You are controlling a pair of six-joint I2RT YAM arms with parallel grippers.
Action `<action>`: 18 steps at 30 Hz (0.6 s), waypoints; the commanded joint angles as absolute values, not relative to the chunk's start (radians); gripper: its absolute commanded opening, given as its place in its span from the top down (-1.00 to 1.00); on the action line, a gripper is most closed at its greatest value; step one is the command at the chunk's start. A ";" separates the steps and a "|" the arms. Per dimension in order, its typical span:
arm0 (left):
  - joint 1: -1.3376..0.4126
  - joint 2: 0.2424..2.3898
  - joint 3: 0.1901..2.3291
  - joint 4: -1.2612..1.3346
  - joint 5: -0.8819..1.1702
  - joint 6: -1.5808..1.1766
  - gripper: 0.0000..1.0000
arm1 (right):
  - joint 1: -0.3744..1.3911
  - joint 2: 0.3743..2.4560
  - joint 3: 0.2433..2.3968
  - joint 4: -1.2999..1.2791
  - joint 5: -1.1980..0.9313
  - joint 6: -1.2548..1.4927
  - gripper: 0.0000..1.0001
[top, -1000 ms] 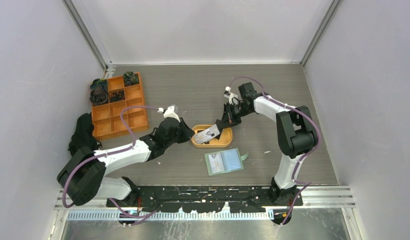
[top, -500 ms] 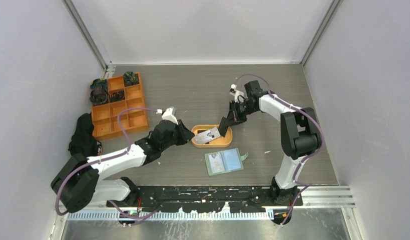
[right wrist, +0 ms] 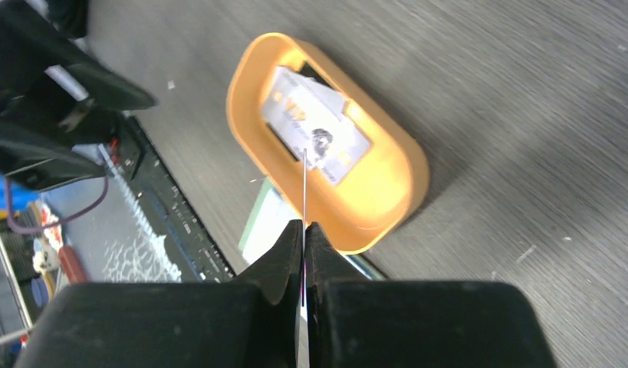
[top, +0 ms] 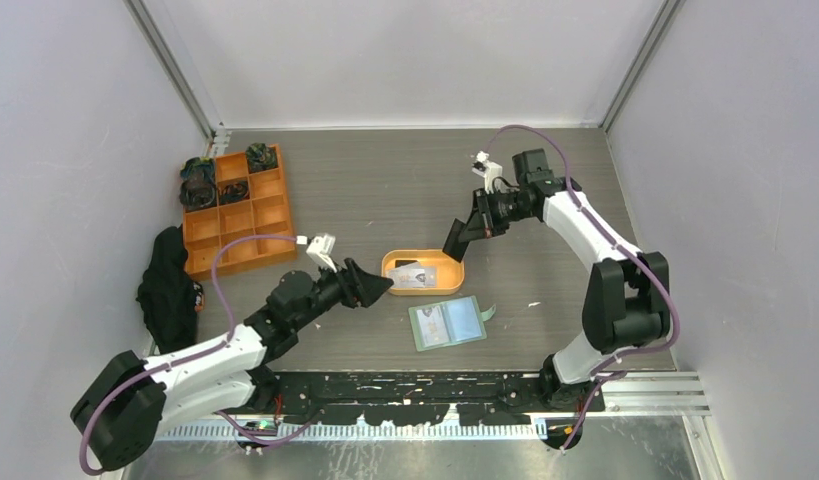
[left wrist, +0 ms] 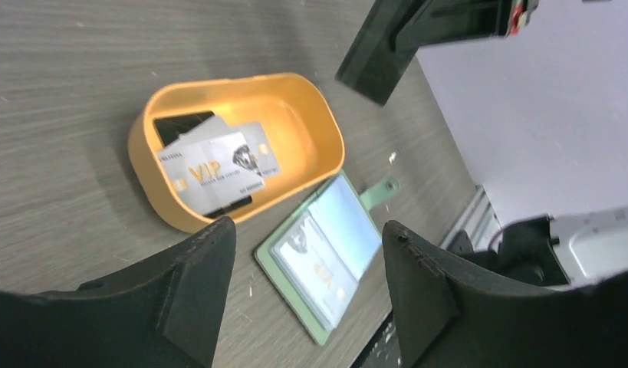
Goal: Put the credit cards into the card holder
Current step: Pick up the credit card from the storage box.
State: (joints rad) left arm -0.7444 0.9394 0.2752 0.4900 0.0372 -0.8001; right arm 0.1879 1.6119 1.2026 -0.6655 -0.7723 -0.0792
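Right gripper (right wrist: 304, 230), above the tray (right wrist: 389, 192), pinches one card (right wrist: 304, 184) edge-on; left gripper (left wrist: 307, 234) gapes wide, empty. Other cards (left wrist: 218, 165) lie in the tray, the holder (left wrist: 326, 264) open just beside it.

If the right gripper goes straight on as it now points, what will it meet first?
Probably the VIP card in the orange tray; the thin card clamped in the right gripper would touch it first. Depth is unclear.

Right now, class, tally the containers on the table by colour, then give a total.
Orange: 2, the oval tray and the grid organiser.
Green: 1, the card holder.
Total: 3.
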 commanded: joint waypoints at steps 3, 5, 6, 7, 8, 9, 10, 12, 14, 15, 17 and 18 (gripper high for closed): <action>-0.742 0.965 0.195 0.926 0.320 -0.753 -0.42 | 0.185 1.492 1.172 -0.743 -1.065 -0.241 0.98; -0.746 1.007 0.200 0.973 0.403 -0.740 -0.42 | 0.189 1.476 1.164 -0.791 -1.138 -0.309 0.98; -0.752 1.024 0.203 0.991 0.430 -0.733 -0.42 | 0.197 1.470 1.163 -0.819 -1.169 -0.347 0.98; -0.760 1.043 0.206 1.009 0.450 -0.724 -0.42 | 0.205 1.465 1.163 -0.851 -1.190 -0.390 0.99; -0.771 1.061 0.207 1.028 0.459 -0.709 -0.42 | 0.217 1.459 1.163 -0.883 -1.207 -0.432 0.98; -0.787 1.075 0.207 1.043 0.461 -0.691 -0.42 | 0.229 1.455 1.162 -0.912 -1.219 -0.476 0.98; -0.801 1.089 0.207 1.055 0.460 -0.672 -0.42 | 0.239 1.448 1.159 -0.941 -1.228 -0.526 0.98; -0.827 1.109 0.211 1.063 0.451 -0.631 -0.42 | 0.261 1.432 1.144 -0.970 -1.247 -0.590 0.98; -0.853 1.122 0.215 1.065 0.444 -0.588 -0.42 | 0.287 1.418 1.116 -0.972 -1.256 -0.629 0.98; -0.863 1.126 0.217 1.065 0.443 -0.570 -0.42 | 0.303 1.414 1.107 -0.973 -1.254 -0.644 0.98; -0.877 1.133 0.223 1.065 0.448 -0.547 -0.42 | 0.341 1.413 1.097 -0.990 -1.241 -0.689 0.98; -0.884 1.132 0.225 1.065 0.454 -0.537 -0.41 | 0.360 1.417 1.098 -1.004 -1.230 -0.712 0.98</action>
State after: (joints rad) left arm -0.8597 1.1294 0.1871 0.9619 0.4217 -0.6361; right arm 0.3054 1.4525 1.1046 -0.9421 -1.1900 -0.5613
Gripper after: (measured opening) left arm 0.709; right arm 0.068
